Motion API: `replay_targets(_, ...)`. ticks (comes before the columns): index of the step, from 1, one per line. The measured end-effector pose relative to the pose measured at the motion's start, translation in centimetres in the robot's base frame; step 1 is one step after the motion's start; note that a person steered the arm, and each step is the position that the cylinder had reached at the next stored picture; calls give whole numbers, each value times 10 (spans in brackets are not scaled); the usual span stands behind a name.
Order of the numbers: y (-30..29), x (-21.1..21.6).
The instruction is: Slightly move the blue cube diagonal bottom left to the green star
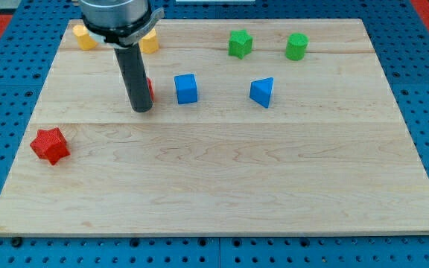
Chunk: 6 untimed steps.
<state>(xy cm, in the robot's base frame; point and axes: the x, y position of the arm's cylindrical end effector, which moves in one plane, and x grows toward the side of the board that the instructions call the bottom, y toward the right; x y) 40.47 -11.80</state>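
The blue cube point(186, 88) sits on the worktop point(222, 179), already below and to the view's left of the green star point(240, 43), though well apart from it. The arm carries no claw, only a rod; its tip point(141, 109) rests near the cube's left, with a partly hidden red block point(150, 87) between them. Any slight nudge seems still to come.

Counted on the desk point(222, 179): eight blocks. Two blue, a cube point(186, 88) and a triangular block point(262, 91). Two green, a star point(240, 43) and a cylinder point(296, 46). Two yellow point(84, 37) point(150, 42), shapes unclear. Two red, a star point(50, 145) and one mostly hidden point(150, 88).
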Motion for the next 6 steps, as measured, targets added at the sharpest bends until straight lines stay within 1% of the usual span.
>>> replay_targets(1, 0, -8)
replay_targets(3, 47, -4)
replay_targets(4, 59, -13)
replay_targets(5, 61, -20)
replay_targets(6, 47, -20)
